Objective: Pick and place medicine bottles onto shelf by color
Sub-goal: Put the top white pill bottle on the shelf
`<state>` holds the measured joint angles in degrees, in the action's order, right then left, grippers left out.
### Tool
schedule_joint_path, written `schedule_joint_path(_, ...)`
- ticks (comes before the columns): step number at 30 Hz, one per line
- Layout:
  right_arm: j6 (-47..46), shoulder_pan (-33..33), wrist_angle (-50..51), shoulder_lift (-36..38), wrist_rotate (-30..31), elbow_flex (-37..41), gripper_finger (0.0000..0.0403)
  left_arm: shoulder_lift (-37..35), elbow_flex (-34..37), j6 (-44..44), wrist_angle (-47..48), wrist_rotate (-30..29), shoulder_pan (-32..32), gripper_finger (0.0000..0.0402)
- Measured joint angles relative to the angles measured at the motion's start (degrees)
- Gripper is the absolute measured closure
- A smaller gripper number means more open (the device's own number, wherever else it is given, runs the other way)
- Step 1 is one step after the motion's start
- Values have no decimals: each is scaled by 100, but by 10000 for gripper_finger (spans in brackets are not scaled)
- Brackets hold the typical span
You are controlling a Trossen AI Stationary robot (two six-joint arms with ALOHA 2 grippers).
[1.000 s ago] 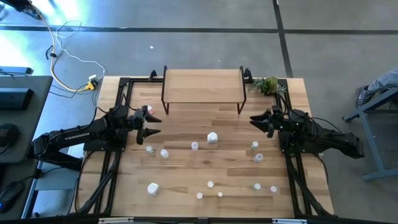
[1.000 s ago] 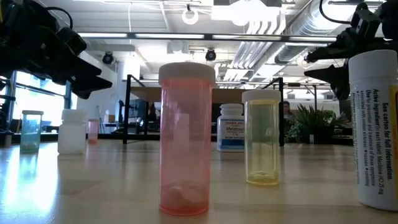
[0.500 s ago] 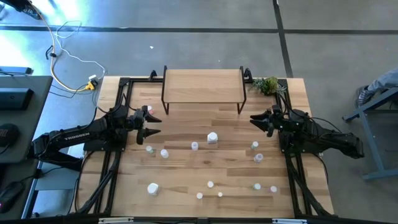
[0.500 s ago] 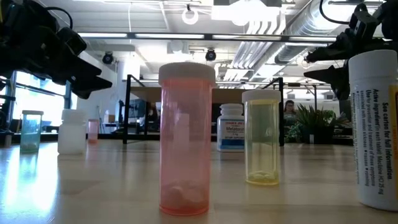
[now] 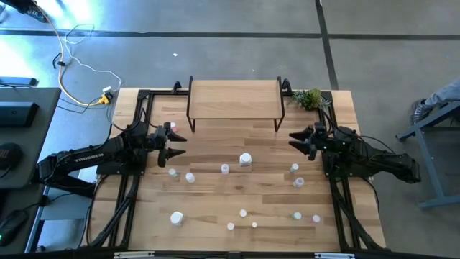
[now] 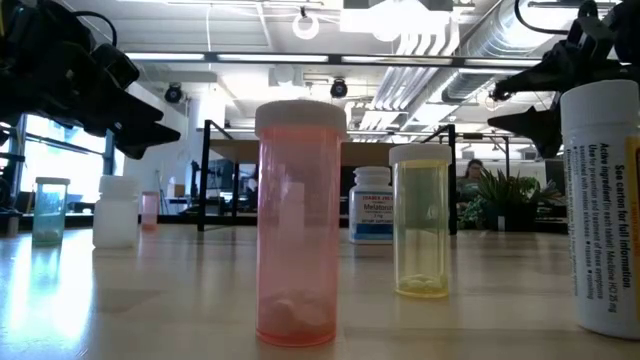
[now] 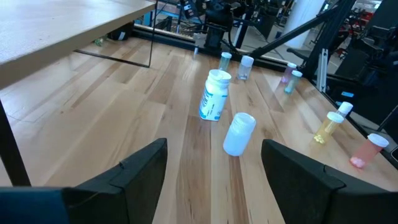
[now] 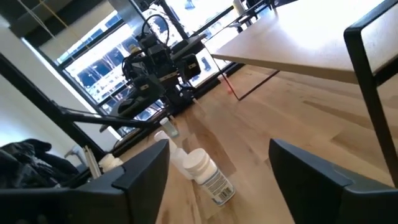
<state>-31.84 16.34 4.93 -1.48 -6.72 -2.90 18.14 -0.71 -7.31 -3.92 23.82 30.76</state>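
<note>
The left gripper (image 5: 175, 144) hovers at centre-left of the high view, fingers spread apart and holding nothing. The right gripper (image 5: 295, 139) hovers at centre-right, likewise spread and empty. The shelf (image 5: 233, 99) stands at upper centre, between the two arms, its board bare. The medicine bottles (image 5: 246, 160) are scattered over the table (image 5: 215, 194) across the centre and lower half (cap colours appear mostly white from above). A plant sprig (image 5: 308, 98) lies just right of the shelf.
</note>
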Motion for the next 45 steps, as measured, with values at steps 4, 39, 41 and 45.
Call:
schedule_joint_path(4,220,1,0,0,58,0,116,0,0,0,0,-1,1,149)
schedule_joint_path(39,1279,-325,1792,-4367,617,-4003,116,-1,-1,1,-1,-618,0,149)
schedule_joint_path(41,1282,-522,1965,-4718,685,-4281,116,-1,-2,2,-2,-661,2,149)
schedule_joint_path(45,1280,-989,2360,-5414,1062,-4811,116,0,-1,2,-1,-648,0,149)
